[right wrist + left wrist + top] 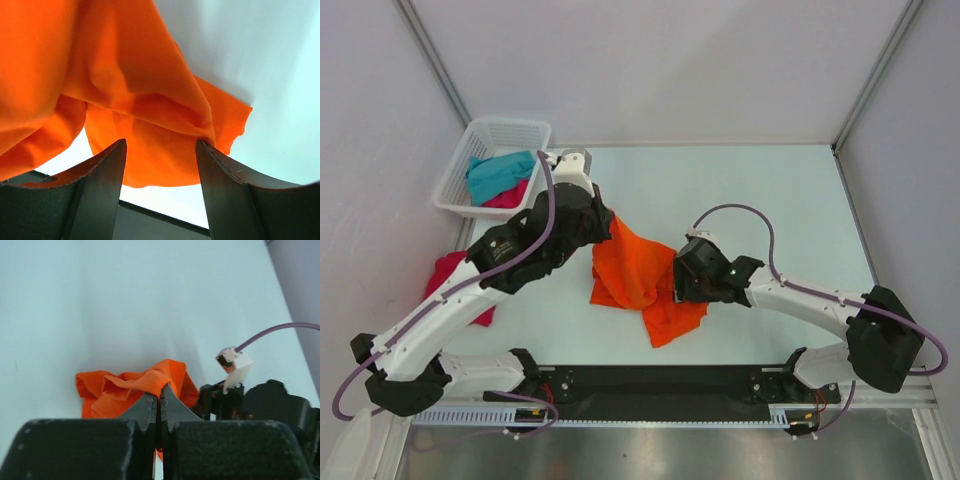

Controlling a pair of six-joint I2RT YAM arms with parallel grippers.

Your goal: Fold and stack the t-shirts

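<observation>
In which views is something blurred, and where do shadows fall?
Top external: sharp, evenly lit. Left wrist: the left gripper is blurred up close; a soft grey shadow lies on the table behind the orange t-shirt. Right wrist: the near cloth looks soft.

1. The desk [770, 200] was a pale, plain surface with walls at its far edge and both sides.
2. A crumpled orange t-shirt [638, 272] lay near the middle, its far corner raised off the surface.
3. A pink t-shirt [448, 268] lay bunched at the left edge, partly hidden.
4. A white lattice basket [508, 127] stood in the far left corner.
5. A black rail [660, 380] ran along the near edge.
</observation>
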